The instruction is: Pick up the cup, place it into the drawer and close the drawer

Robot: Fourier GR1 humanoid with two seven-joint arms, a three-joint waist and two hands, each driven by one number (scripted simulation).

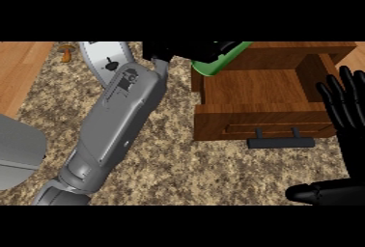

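Green cup (222, 61) gripped in my left hand (178, 49) at 12 o'clock, at drawer (235, 118) rim. Next: shift toward 3, release inside. Right hand (345, 103) open, idle.

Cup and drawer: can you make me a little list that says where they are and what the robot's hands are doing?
cup: green, held up at the drawer's far left corner
left hand: black, curled round the cup
drawer: wooden, pulled open
drawer handle: dark bar on the front
right hand: open, fingers up, resting at the view's right edge
counter: speckled top under the left arm
cup in drawer: not yet
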